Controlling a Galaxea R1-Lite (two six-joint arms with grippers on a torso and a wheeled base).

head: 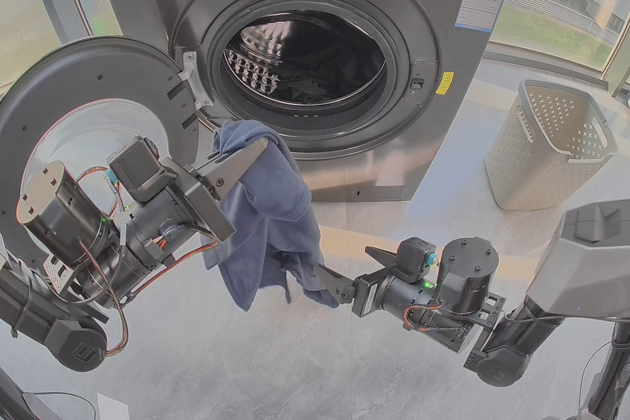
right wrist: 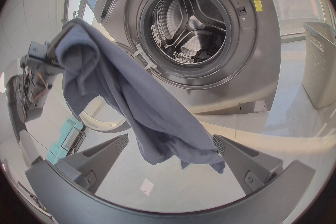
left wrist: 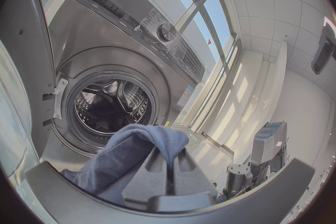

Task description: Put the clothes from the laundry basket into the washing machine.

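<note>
A blue garment (head: 269,211) hangs in the air in front of the washing machine (head: 426,14), just below its open drum (head: 305,63). My left gripper (head: 252,153) is shut on the garment's top fold; in the left wrist view the cloth (left wrist: 140,147) drapes over the closed left gripper (left wrist: 171,161). My right gripper (head: 351,270) is open at the garment's lower hem. In the right wrist view the hanging garment (right wrist: 140,95) dangles between the spread right gripper (right wrist: 171,147) fingers (right wrist: 115,146). A dark piece of clothing (right wrist: 206,55) lies inside the drum.
The round door (head: 85,106) stands swung open to the left, behind my left arm. A white perforated laundry basket (head: 551,146) stands on the floor to the right of the machine. Bare tiled floor (head: 262,362) lies below the grippers.
</note>
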